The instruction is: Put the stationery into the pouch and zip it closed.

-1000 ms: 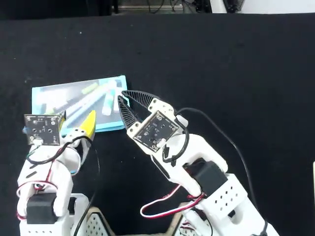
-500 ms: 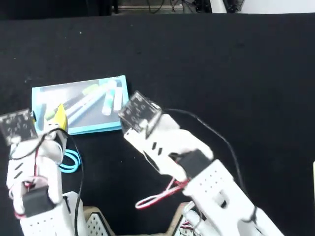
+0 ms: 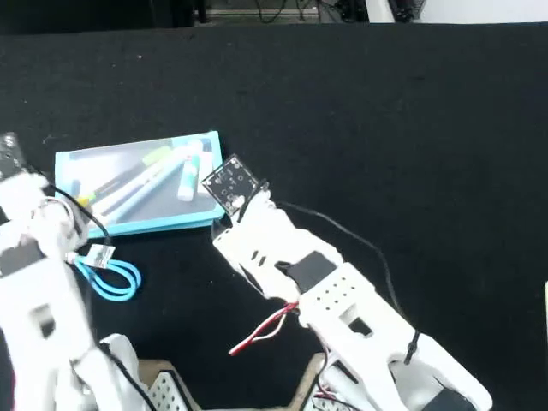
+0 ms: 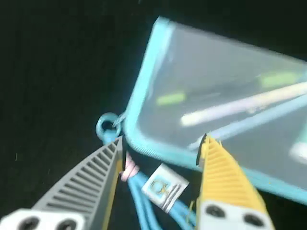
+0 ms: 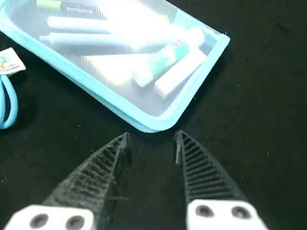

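Left gripper (image 4: 160, 143): open, with one grey jaw and one yellow jaw spread wide. It hangs over the pouch's end, and the pouch's blue edge runs across the gap between the jaws.
Between the left jaws: a white tag (image 4: 165, 187) and the blue cord loop (image 4: 144, 201) lie here, with a small pink piece beside the grey jaw.
Zip ring (image 4: 106, 127): a blue ring at the pouch's corner, just beyond the tip of the grey jaw.
Right gripper (image 5: 152, 135): open, with both black jaws apart and nothing between them. Their tips stand just beside the pouch's rounded corner, and whether they touch it cannot be told.
Right arm (image 3: 291, 265): white, reaching across the table to the pouch's near right corner in the high view.
Pouch (image 3: 137, 229): a flat, clear mesh pouch with a blue border, lying on the table at the left. Whether the zip is shut cannot be told.
Stationery: inside the pouch, seen through the mesh. There are several pens (image 5: 86, 28), a green-and-white tube (image 5: 163, 60) and a white stick (image 5: 180, 72) just beside the tube.
Cord loop and tag, high view: both lie on the table in front of the pouch, near the left arm (image 3: 34, 265).
Table (image 3: 385, 128): covered in black cloth.
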